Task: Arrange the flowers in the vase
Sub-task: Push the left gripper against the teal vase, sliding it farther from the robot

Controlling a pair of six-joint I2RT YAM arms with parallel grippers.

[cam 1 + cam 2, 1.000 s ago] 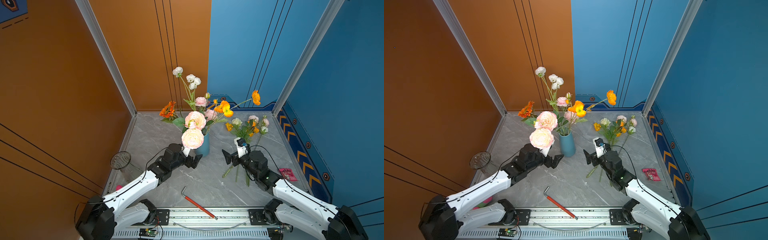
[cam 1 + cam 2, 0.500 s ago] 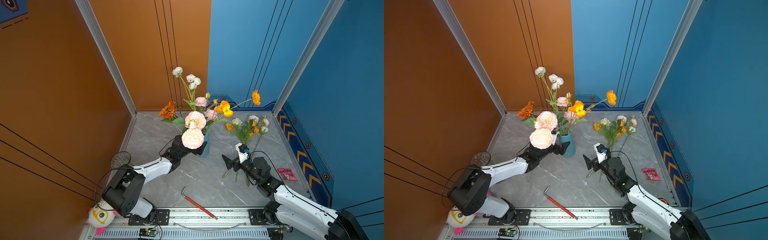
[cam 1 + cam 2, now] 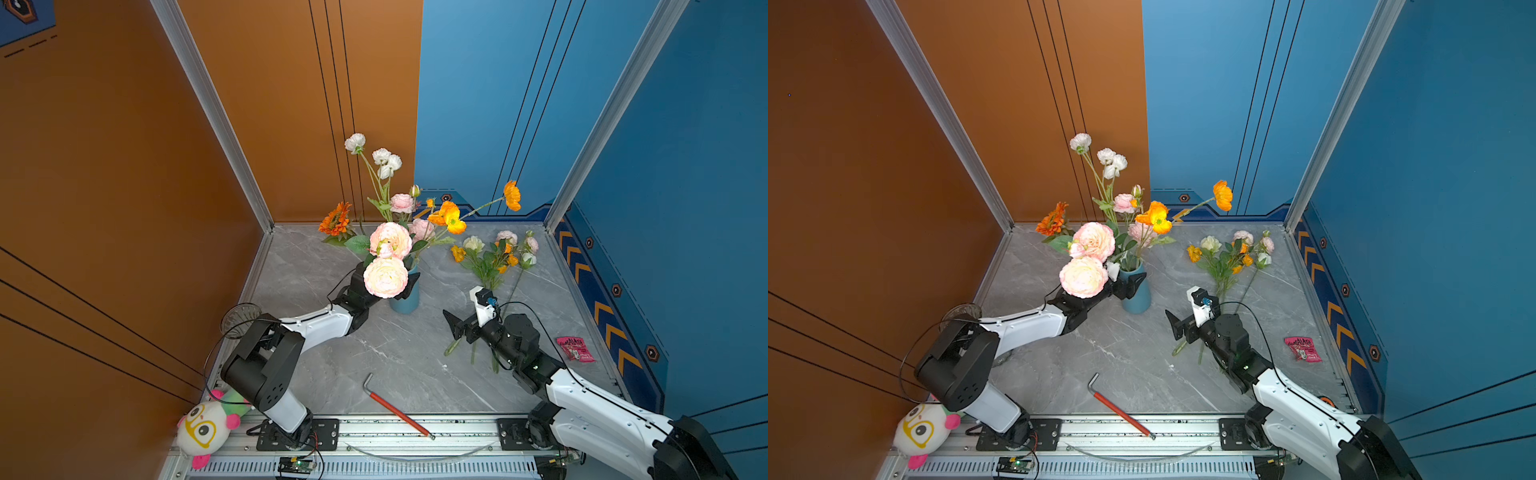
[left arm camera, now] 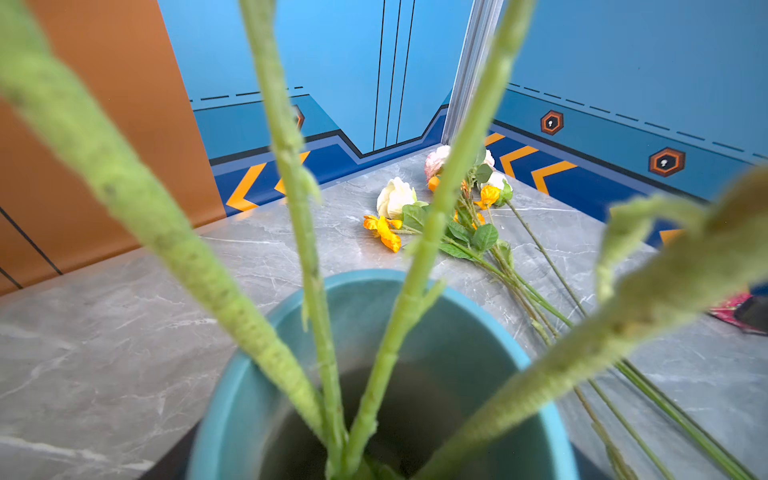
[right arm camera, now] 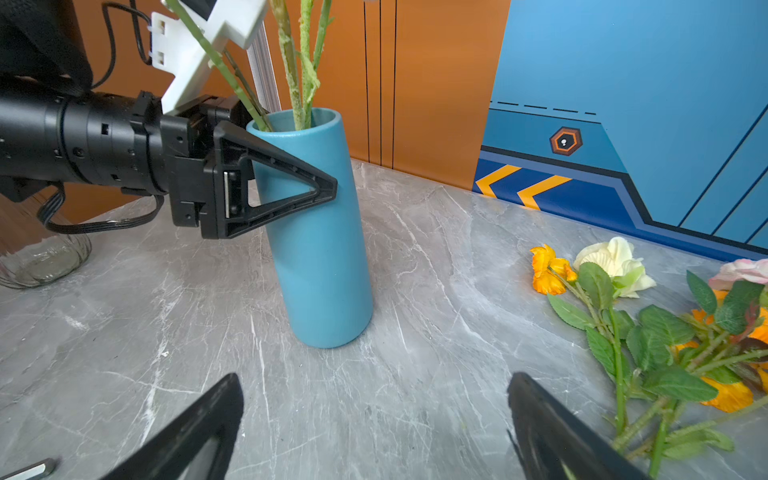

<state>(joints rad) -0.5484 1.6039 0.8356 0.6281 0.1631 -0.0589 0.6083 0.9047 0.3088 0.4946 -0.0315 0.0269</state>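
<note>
You have a red-handled hex key (image 3: pixel 395 409) lying at six o'clock on the grey marble table (image 3: pixel 374 353). A pink packet (image 3: pixel 575 349) lies at four, a glass jar (image 3: pixel 239 318) stands at nine, and a plush toy (image 3: pixel 203 428) sits off the edge at seven.

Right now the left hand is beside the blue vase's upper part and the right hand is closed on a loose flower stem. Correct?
Only the right hand is wrong: it is open and holds nothing. The right wrist view shows its fingers apart over bare table, the loose flowers lying beside them. The left hand is beside the upper part of the blue vase.
</note>
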